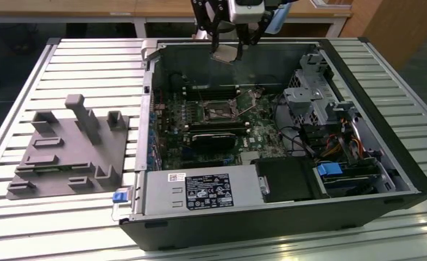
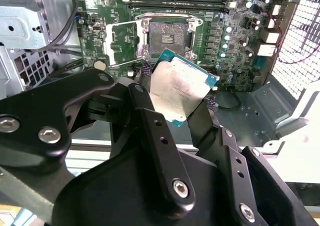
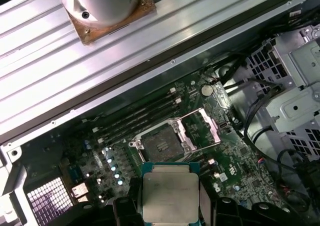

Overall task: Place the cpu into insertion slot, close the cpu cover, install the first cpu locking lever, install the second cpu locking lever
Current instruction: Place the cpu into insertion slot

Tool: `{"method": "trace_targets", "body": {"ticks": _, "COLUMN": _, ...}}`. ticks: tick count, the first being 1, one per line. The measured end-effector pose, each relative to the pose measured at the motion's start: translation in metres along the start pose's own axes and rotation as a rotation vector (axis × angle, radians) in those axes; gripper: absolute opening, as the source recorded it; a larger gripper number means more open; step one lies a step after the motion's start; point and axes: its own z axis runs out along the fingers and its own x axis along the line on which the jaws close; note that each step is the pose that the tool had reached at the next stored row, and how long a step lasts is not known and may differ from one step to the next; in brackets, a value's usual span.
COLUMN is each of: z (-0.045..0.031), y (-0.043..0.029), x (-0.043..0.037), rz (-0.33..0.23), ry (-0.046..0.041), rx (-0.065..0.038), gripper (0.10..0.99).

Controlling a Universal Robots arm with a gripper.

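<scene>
Exterior view: the jaws hung over the far side of an open computer case [image 1: 271, 228], clamped on a chip [image 1: 224, 53] held in the air, well above the circuit board.
Jaws: two black fingers [image 2: 150, 126] were closed on opposite edges of the chip. In both wrist views its dull silver top faced the camera, slightly tilted.
Chip position: it sat near the socket [image 3: 161, 145] but apart from it, touching nothing except the jaws.
Socket: it was empty, its dark centre exposed inside a thin metal rim on the green circuit board [image 3: 235, 171].
Cover: the thin metal frame [image 3: 204, 126] was swung open and lay just beside the socket.
Progress: no step looked finished. The chip was not yet seated, the cover was not yet shut, and with the frame open neither locking lever could have been fastened.
Surface: the case lay on its side on a tabletop [image 1: 90, 60] of pale metal slats. A grey plastic fixture [image 1: 68, 147] sat at the exterior view's left, close beside the case.
Room: wooden furniture [image 1: 90, 6] stood behind the tabletop, with darker floor around it.
</scene>
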Motion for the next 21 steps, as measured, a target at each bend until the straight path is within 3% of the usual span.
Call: {"method": "trace_targets", "body": {"ticks": 21, "z": 0.0004, "y": 0.0, "x": 0.0, "rz": 0.103, "ry": -0.0092, "rx": -0.002, "gripper": 0.541}}
